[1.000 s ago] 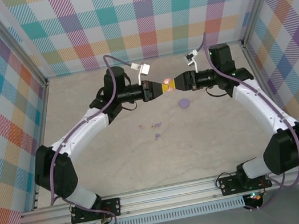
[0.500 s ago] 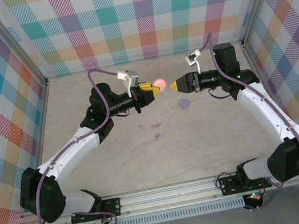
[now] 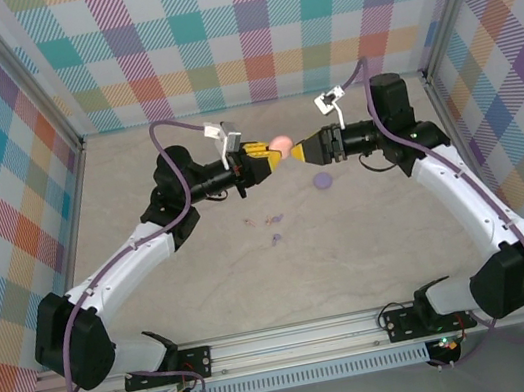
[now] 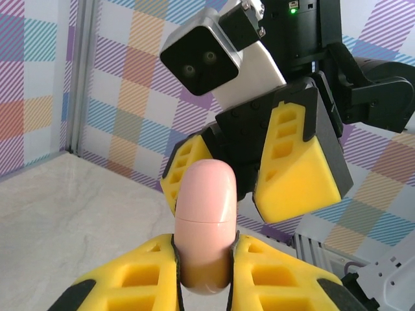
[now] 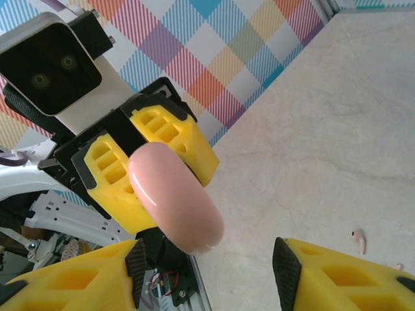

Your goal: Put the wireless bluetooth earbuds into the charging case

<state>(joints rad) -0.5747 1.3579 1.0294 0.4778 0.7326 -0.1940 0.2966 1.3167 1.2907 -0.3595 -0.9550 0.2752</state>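
Observation:
My left gripper is shut on the lower half of a pink, pill-shaped charging case, held above the table with its lid seam closed. From above, the case sits between the two grippers near the back middle. My right gripper is open, and the case pokes toward the gap between its pads without touching them. Tiny earbuds lie on the table: pinkish ones and a lilac one. One pinkish earbud shows below the right gripper.
A lilac round disc lies on the table just under the right gripper. Plaid walls and metal frame posts enclose the table on three sides. Both arms reach in from the near rail.
The left arm swung its elbow out and drew the case slightly left, away from the right gripper. The right gripper has since moved left, back up to the case.

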